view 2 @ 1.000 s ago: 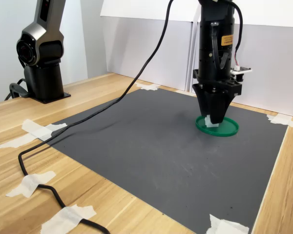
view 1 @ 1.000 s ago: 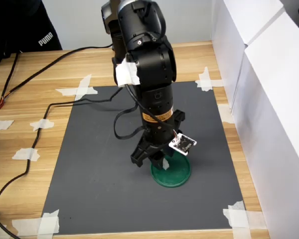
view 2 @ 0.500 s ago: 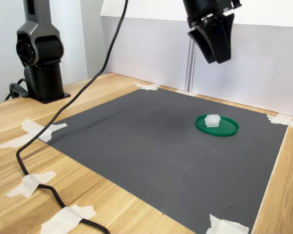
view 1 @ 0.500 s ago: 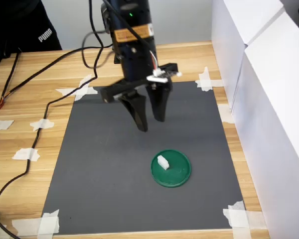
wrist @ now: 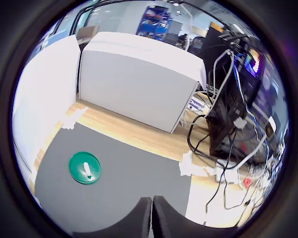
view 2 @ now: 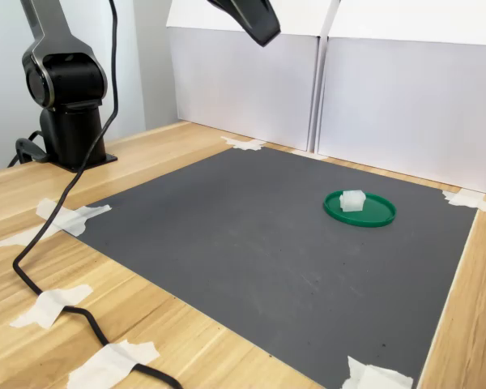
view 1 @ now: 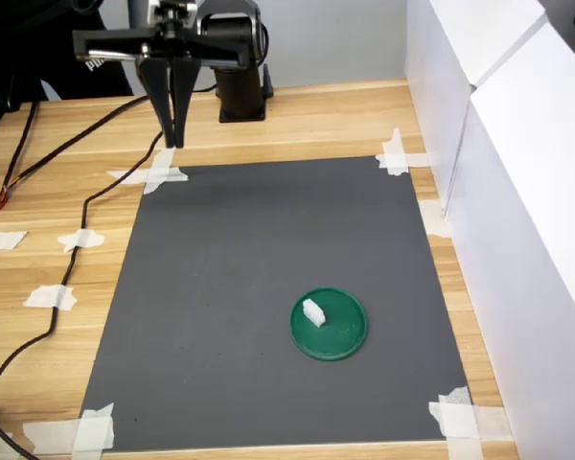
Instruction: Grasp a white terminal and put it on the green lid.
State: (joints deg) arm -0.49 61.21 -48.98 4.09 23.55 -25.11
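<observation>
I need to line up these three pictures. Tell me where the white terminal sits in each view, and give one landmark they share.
First exterior view: the white terminal lies on the left part of the green lid, low and right of centre.
Wrist view: a small white mark on the lid, over the dark mat.
Second exterior view: on the lid's left part, right of centre.
Shared landmark: the dark grey mat under the lid.

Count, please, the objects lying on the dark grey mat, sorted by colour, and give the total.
White: 1, the white terminal, which rests on the lid
Green: 1, the green lid
Total: 2
</observation>
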